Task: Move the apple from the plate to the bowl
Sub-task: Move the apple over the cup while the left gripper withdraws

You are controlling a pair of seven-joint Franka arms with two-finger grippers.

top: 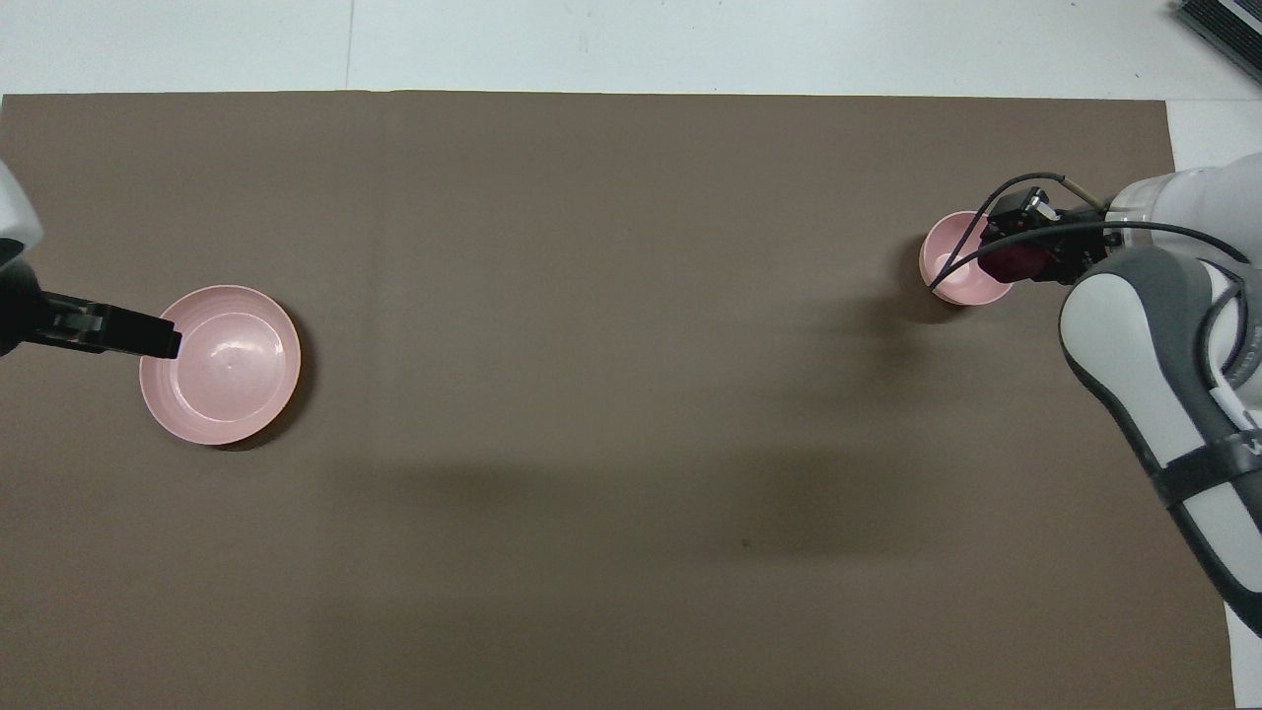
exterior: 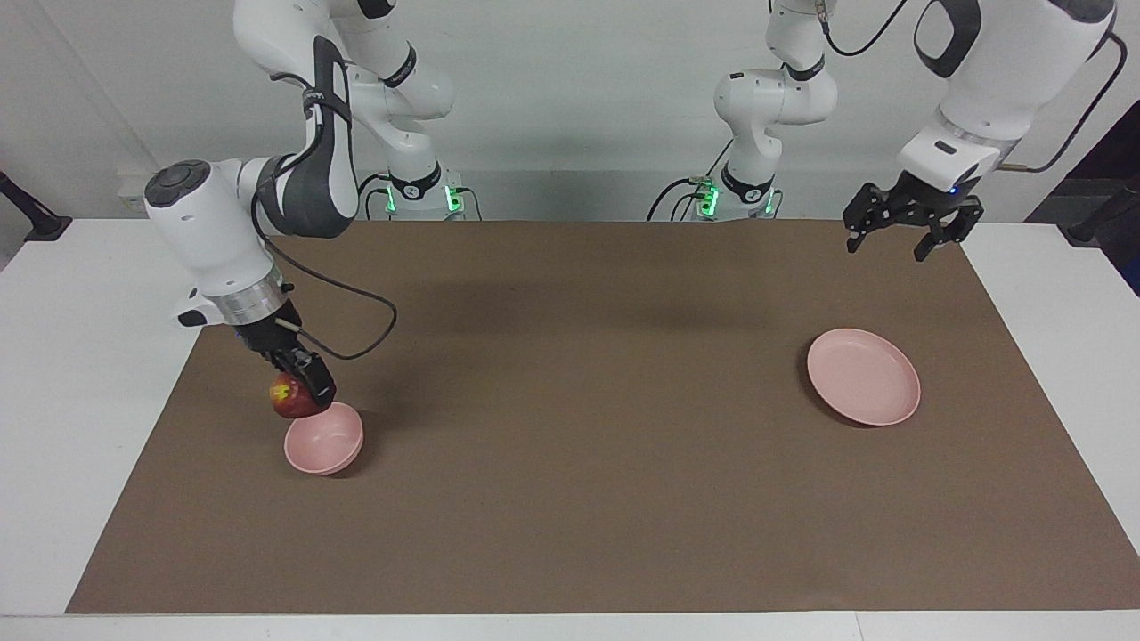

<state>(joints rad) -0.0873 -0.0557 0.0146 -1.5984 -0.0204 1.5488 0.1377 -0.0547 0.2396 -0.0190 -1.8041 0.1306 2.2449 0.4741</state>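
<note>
My right gripper (exterior: 298,392) (top: 1016,258) is shut on the dark red apple (exterior: 288,398) (top: 1008,264), which has a yellowish patch. The apple hangs just above the rim of the small deep pink bowl (exterior: 324,439) (top: 954,276), on the bowl's side nearer the robots. The wide pale pink plate (exterior: 863,376) (top: 221,364) lies bare toward the left arm's end of the table. High above the mat's edge near that plate, my left gripper (exterior: 910,231) (top: 148,340) hangs open and holds nothing.
A brown mat (exterior: 579,427) covers most of the white table (exterior: 80,356). Nothing else lies on it besides the bowl and the plate. A dark object (top: 1223,25) sits at the table's corner.
</note>
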